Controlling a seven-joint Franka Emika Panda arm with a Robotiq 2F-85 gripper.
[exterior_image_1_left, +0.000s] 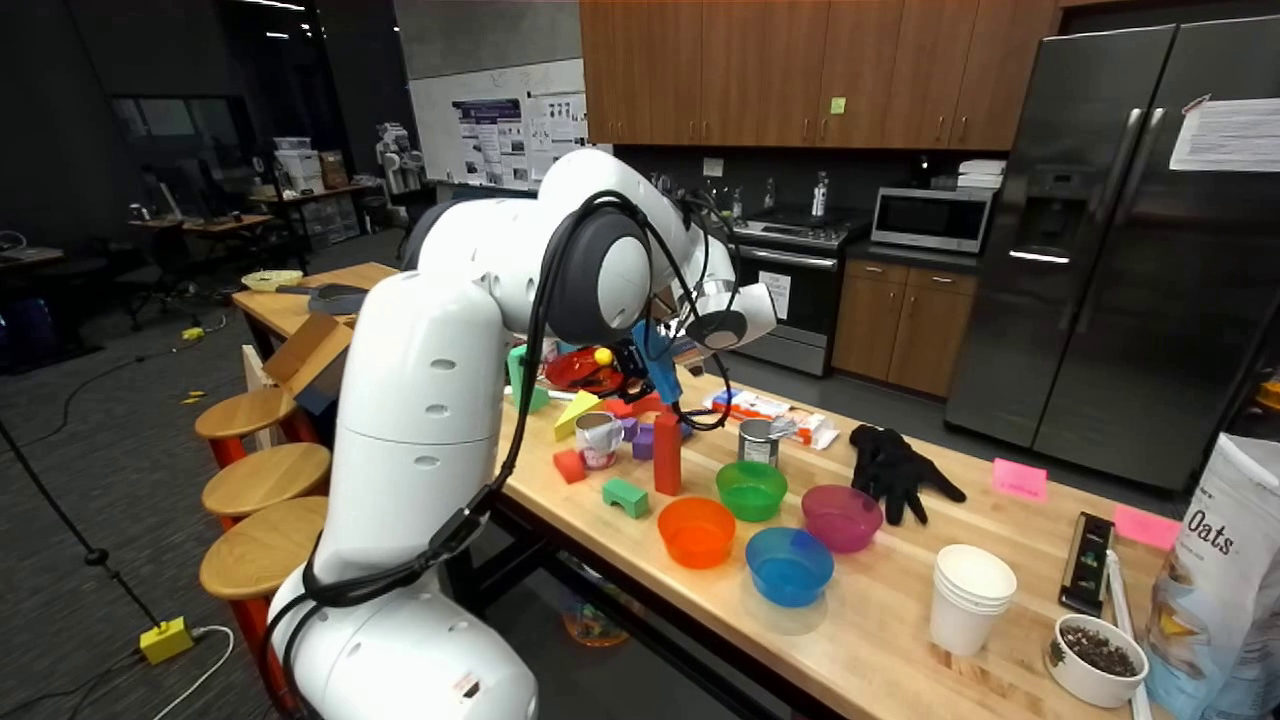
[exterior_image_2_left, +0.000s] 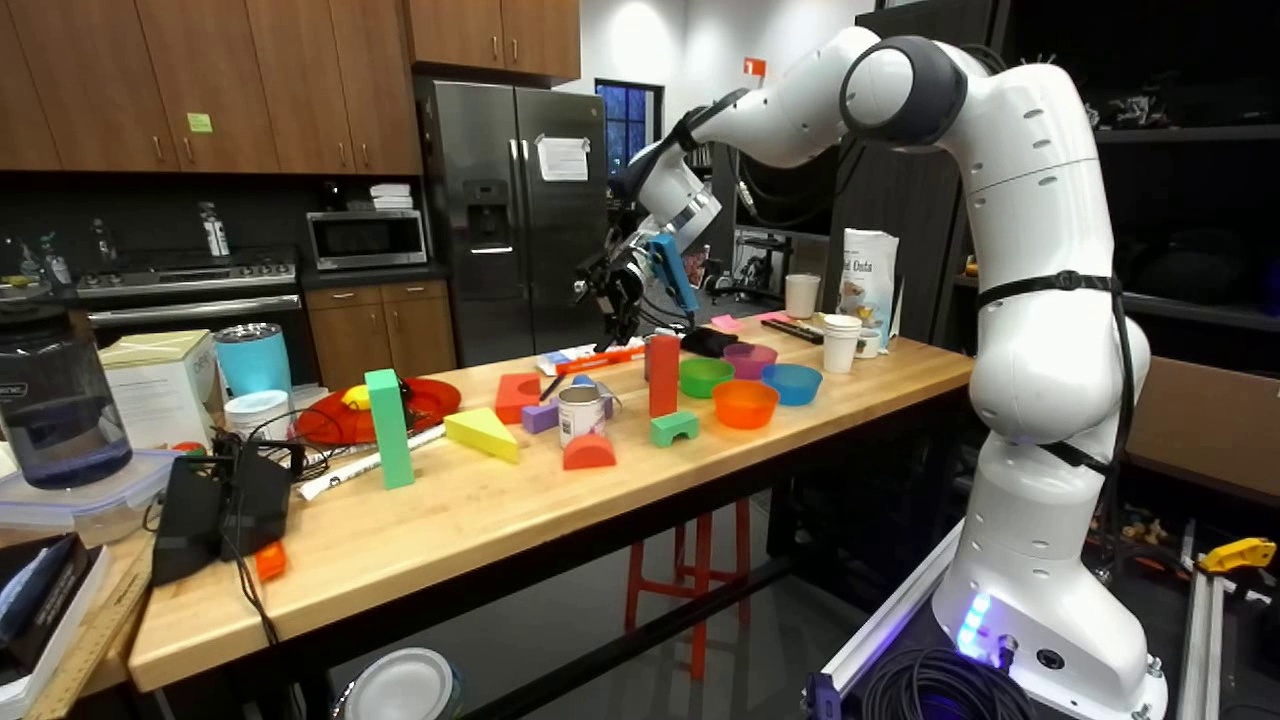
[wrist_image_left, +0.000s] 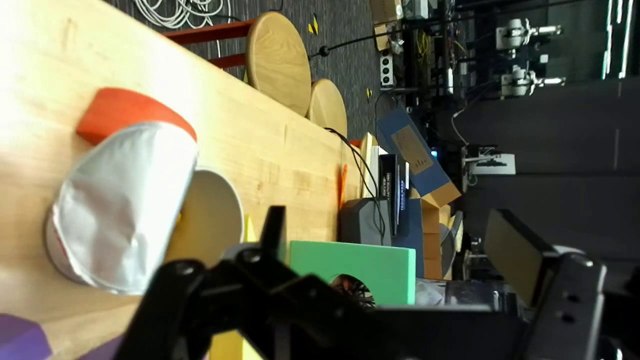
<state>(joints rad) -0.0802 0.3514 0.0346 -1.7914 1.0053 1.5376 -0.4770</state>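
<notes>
The end effector hung over the worktop with its fingers spread wide and nothing between them; a green block showed through the gap in the wrist view, but it looked to stand farther off. What seemed nearest was the opened can, upright on the wood below and apart from the fingertips. Its peeled foil lid was folded down over one side.

I took the can for a light, fairly stiff thing, though I couldn't see its bottom, so how full it was I couldn't say. The foil seemed flimsy, likely to crumple or slide under pressure. A squeeze across the bare wall just below the rim looked the surest hold, away from that flap.

Around it things were tight: a red half-round block sat just beside it, purple blocks lay near, and a tall red block stood close enough to be knocked over. Past the half-round block ran the worktop's edge, with stools beyond. Straight down from above looked the roomiest way in.
</notes>
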